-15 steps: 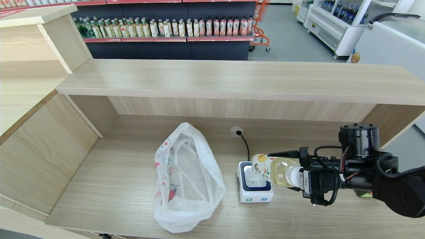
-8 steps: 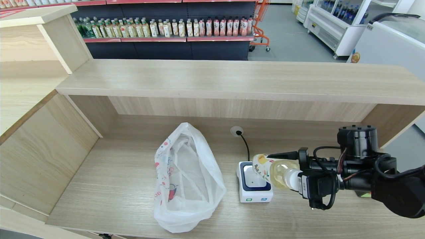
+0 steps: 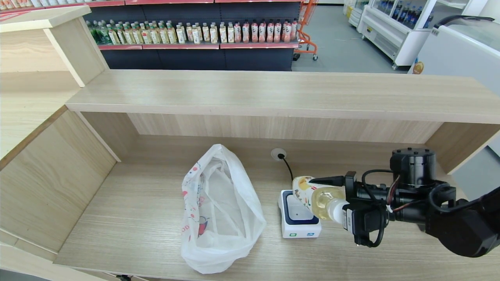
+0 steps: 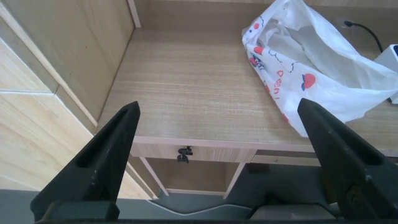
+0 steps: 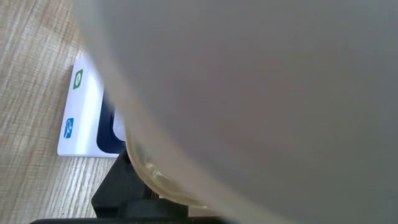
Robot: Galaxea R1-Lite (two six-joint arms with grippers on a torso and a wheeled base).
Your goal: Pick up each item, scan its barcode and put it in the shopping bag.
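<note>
Bottle (image 3: 309,192) lies sideways in right end effector (image 3: 323,198), above scanner (image 3: 299,229)

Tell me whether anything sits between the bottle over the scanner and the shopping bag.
Nothing visible does. The bottle hangs over the scanner, and only bare counter lies between the scanner and the shopping bag on the robot's left.
</note>
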